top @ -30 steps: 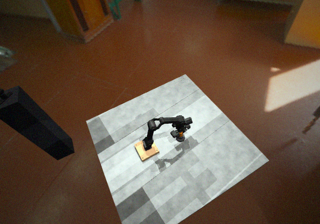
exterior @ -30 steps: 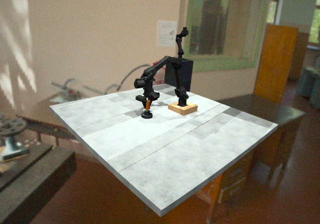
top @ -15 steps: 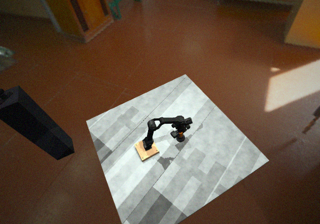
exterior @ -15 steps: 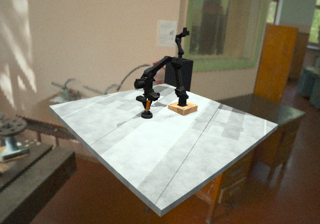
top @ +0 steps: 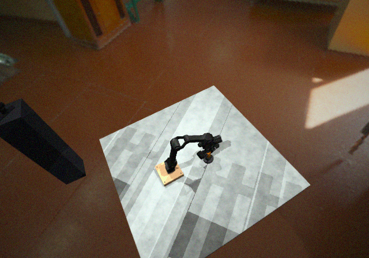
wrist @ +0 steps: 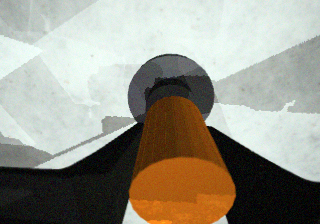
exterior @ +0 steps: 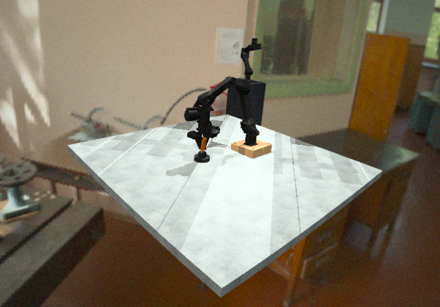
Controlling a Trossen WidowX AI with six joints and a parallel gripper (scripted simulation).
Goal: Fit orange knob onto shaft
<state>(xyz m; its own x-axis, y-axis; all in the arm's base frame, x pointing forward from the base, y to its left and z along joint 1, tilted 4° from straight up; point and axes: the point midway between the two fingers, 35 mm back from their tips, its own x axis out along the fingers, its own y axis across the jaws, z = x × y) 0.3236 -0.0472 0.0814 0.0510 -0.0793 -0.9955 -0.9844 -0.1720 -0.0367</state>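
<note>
The orange knob [top: 209, 153] [exterior: 203, 143] [wrist: 177, 134] is a tall cylinder, slightly tilted in the exterior view. My gripper [top: 208, 153] [exterior: 203, 141] [wrist: 174, 130] is shut on it from both sides. The dark round pedestal [top: 209, 161] [exterior: 201, 159] [wrist: 170, 65] stands on the table with a narrower raised part at its middle. The knob's lower end is right at the top of that raised part; whether they touch is too small to tell. The shaft, its flat side and the knob's hole are hidden.
The arm's wooden base block [top: 168, 178] [exterior: 253, 150] sits on the grey-white patterned table top [top: 214, 115] [exterior: 241, 204]. A black pillar [top: 44, 145] [exterior: 257, 101] stands beyond the table, with a second black arm [exterior: 247, 62] on top. Shadows fall around the pedestal.
</note>
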